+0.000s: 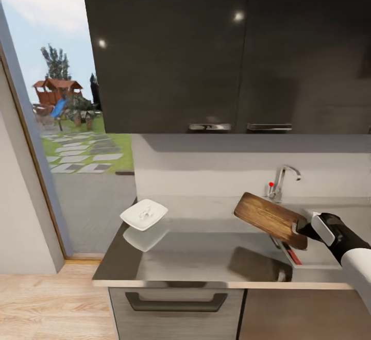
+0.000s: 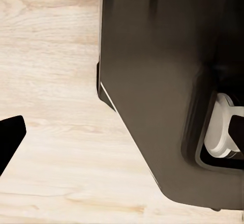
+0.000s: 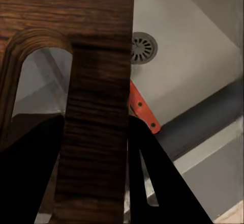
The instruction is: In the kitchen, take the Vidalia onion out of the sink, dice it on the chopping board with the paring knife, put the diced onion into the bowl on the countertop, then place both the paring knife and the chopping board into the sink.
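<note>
The right gripper (image 1: 301, 226) is clamped tight on the handle end of the chopping board (image 1: 268, 218), fingers squeezing the wooden strip beside the handle slot, and the board hangs lifted and tilted over the near-left part of the sink (image 1: 330, 257). Down in the basin the paring knife (image 3: 141, 112) already lies there, its red handle showing near the round drain (image 3: 143, 47). Over on the far left of the countertop (image 1: 206, 257) sits the white bowl (image 1: 144, 214) with something pale in it, too small to make out.

The left gripper? Its camera looks down at wooden floor (image 2: 51, 132) and a dark part of the robot's body; I can't tell whether it's open or shut.

Now the risks. The grip is on a narrow strip at one end, so the long board could swing or slip as it tips. Lowered too flat, it may catch the sink's rim and hang up there. It could also come down on the knife, or knock the tap (image 1: 282, 177).
</note>
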Controlling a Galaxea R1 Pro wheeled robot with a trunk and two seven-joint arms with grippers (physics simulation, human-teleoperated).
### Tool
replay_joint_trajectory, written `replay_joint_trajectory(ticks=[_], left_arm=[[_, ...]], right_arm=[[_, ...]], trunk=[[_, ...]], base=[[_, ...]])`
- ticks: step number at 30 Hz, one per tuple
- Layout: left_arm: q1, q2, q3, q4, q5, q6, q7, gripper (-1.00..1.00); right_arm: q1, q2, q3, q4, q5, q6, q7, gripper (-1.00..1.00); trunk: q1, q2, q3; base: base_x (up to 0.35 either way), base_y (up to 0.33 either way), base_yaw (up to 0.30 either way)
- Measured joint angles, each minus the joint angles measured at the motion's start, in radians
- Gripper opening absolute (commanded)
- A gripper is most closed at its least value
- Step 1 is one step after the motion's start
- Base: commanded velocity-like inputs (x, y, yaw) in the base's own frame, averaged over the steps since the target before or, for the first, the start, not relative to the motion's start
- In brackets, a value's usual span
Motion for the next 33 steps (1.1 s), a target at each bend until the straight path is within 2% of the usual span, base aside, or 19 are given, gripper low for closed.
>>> replay_joint_trajectory(ticks=[2,5,7,9,10,11,12,13,15,16,17,18,19,20,22,23,26,33], left_arm=[[0.0,-0.001,0.0,0.0,0.0,0.0,0.0,1.0],[0.0,-0.001,0.0,-0.001,0.0,0.0,0.0,1.0],[0.0,-0.001,0.0,-0.001,0.0,-0.001,0.0,1.0],[0.0,-0.002,0.0,-0.002,0.0,-0.001,0.0,1.0],[0.0,-0.003,0.0,-0.002,0.0,0.0,0.0,1.0],[0.0,-0.005,0.0,-0.002,0.0,0.0,0.0,1.0],[0.0,-0.008,0.0,-0.002,0.0,0.0,-0.001,1.0],[0.0,-0.011,0.0,-0.002,0.0,0.001,-0.001,1.0],[0.0,-0.015,0.0,-0.002,0.0,0.001,-0.001,1.0],[0.0,-0.017,0.0,-0.003,-0.001,0.002,-0.001,1.0],[0.0,-0.02,0.0,-0.002,-0.001,0.003,-0.001,1.0],[0.0,-0.023,0.0,-0.002,-0.001,0.003,-0.001,1.0],[0.0,-0.026,0.0,-0.003,-0.001,0.004,-0.001,1.0],[0.0,-0.027,0.0,-0.002,-0.001,0.004,-0.001,1.0],[0.0,-0.029,0.0,-0.001,-0.001,0.005,-0.002,1.0],[0.0,-0.029,0.0,-0.001,-0.001,0.005,-0.003,1.0],[0.0,-0.03,-0.001,-0.001,-0.001,0.005,-0.006,1.0],[0.0,-0.029,-0.001,-0.001,-0.001,0.004,-0.01,1.0]], right_arm=[[0.0,0.001,-0.007,0.005,-0.001,-0.001,-0.018,-1.0],[0.0,0.002,-0.051,0.022,0.002,-0.033,-0.061,-1.0],[0.0,0.002,-0.111,0.034,0.008,-0.056,-0.118,-1.0],[0.0,0.001,-0.199,0.035,0.013,-0.065,-0.2,-1.0],[0.0,0.001,-0.262,0.032,0.005,-0.071,-0.27,-1.0],[0.0,0.0,-0.279,0.031,0.02,-0.063,-0.295,-1.0],[0.0,0.001,-0.306,0.03,-0.032,-0.079,-0.337,-1.0],[-0.001,0.0,-0.328,0.022,0.02,-0.072,-0.378,-1.0],[0.0,0.001,-0.347,0.01,-0.026,-0.085,-0.45,-1.0],[0.0,0.001,-0.355,0.002,-0.001,-0.08,-0.507,-1.0],[0.0,0.003,-0.357,0.001,-0.053,-0.09,-0.547,-1.0],[0.0,0.005,-0.359,-0.004,-0.087,-0.109,-0.591,-1.0],[0.0,0.006,-0.36,-0.012,-0.096,-0.112,-0.638,-1.0],[0.0,0.009,-0.36,-0.023,-0.158,-0.13,-0.686,-1.0],[0.0,0.012,-0.358,-0.057,-0.202,-0.15,-0.784,-1.0],[0.0,0.017,-0.358,-0.069,-0.238,-0.161,-0.824,-1.0],[0.0,0.028,-0.356,-0.089,-0.262,-0.177,-0.892,-1.0],[0.0,0.033,-0.355,-0.096,-0.27,-0.181,-0.926,-1.0]], trunk=[[0.0,0.0,0.0],[0.0,0.0,0.0],[0.0,0.0,0.0],[0.0,0.0,0.0],[0.0,0.0,0.0],[0.0,0.0,0.0],[0.0,0.0,0.0],[0.0,0.0,0.0],[0.0,0.0,0.0],[0.0,-0.001,0.0],[0.0,0.0,0.0],[0.0,0.0,0.0],[0.0,0.0,0.0],[0.0,0.0,0.0],[0.0,0.0,0.0],[0.0,0.0,0.0],[0.0,0.0,0.0],[0.0,0.0,0.0]], base=[[0.0,-0.214,0.0],[0.0,-0.116,0.0],[0.0,-0.039,0.0],[0.0,-0.015,0.0],[0.0,-0.008,0.0],[0.0,-0.005,0.0],[0.0,-0.003,0.0],[0.0,-0.002,0.0],[0.0,-0.001,0.0],[0.0,0.0,0.0],[0.0,0.0,0.0],[0.0,0.0,0.0],[0.0,0.0,0.0],[0.0,0.0,0.0],[0.0,0.0,0.0],[0.0,0.0,0.0],[0.005,0.0,0.0],[0.113,0.0,0.0]])
